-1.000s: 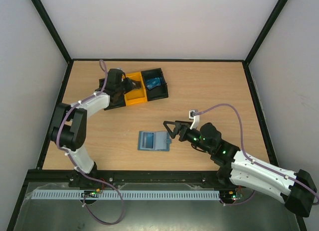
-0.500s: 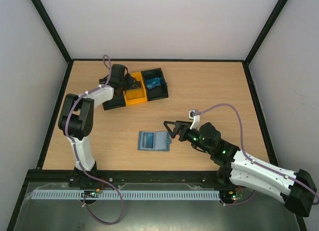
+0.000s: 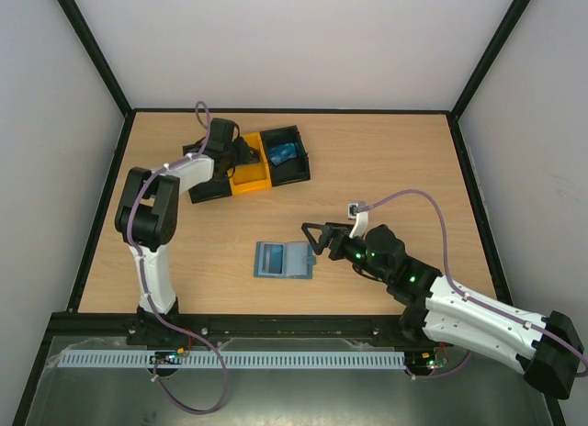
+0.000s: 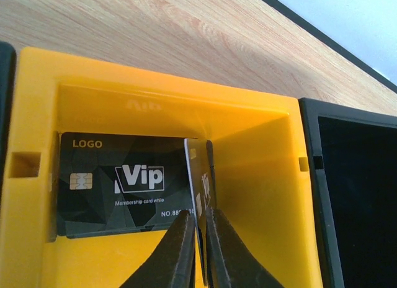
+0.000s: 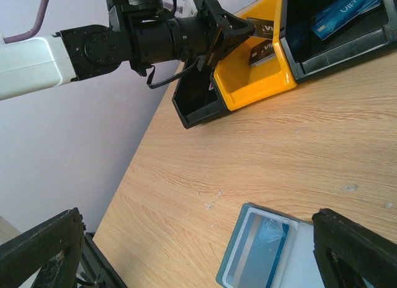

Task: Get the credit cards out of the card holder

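Top external view: two arms, one three-compartment tray (image 3: 253, 187), one card holder (image 3: 283, 259) on the table (image 3: 395, 160).
Card holder: lies open and flat near the front middle of the table, well apart from the tray at the back left.
Cards counted: three, all at the tray.
Blue card (image 3: 283, 151): lies in the tray's right black compartment.
Black VIP card (image 4: 121, 185): lies flat in the yellow middle compartment.
Edge-on card (image 4: 197, 176): stands upright over the yellow compartment, just beside the VIP card.
Left gripper (image 4: 200, 223): fingers slightly apart and opening, letting go of the edge-on card.
Right gripper (image 3: 315, 240): fingers spread wide, holding nothing, just beside the holder's right panel.
Left wrist only: the VIP card's chip, and the small gap between the left fingers.
Right wrist and top external: the holder's clear window; I cannot tell whether a card sits behind it.
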`<state>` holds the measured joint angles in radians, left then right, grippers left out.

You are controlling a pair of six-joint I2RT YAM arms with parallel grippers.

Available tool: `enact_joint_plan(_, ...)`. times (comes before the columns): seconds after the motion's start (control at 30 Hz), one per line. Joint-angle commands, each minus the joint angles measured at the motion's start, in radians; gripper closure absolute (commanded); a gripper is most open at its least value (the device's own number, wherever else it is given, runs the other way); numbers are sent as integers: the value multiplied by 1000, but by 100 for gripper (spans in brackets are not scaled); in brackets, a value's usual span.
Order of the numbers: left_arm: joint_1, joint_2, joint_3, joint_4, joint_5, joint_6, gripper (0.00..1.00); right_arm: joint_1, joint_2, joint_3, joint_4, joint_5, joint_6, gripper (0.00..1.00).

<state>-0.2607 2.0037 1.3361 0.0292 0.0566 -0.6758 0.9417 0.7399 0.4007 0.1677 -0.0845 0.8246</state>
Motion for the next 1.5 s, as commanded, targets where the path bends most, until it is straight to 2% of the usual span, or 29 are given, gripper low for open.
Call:
enact_joint_plan(0.0,6,34,47,-31,-11,18,91,-3,0,30,-13,22,-17,2)
enact_joint_plan(0.47,6,-4,126,-126,-45,72,80,-3,6,-1,-3,28,14,2)
enact_joint_plan(0.63,6,-33,132,-160,-61,66,75,-3,38,26,-51,67,27,1)
enact_joint_plan(0.8,6,-93,106,-171,-58,66,63,-3,64,46,-107,64,76,0)
enact_joint_plan(0.93,7,-168,61,-173,-30,71,40,-3,65,25,-79,9,99,3)
enact_joint_plan(1.13,5,-316,-16,-249,21,109,15,-3,76,23,-76,-21,109,7)
enact_joint_plan(1.23,5,-399,-77,-286,75,135,1,-3,101,12,-28,-68,122,13)
enact_joint_plan(1.37,3,-482,-150,-332,145,164,0,-1,152,6,11,-110,140,20)
enact_joint_plan(1.47,3,-552,-214,-339,198,182,0,0,206,8,34,-120,149,28)
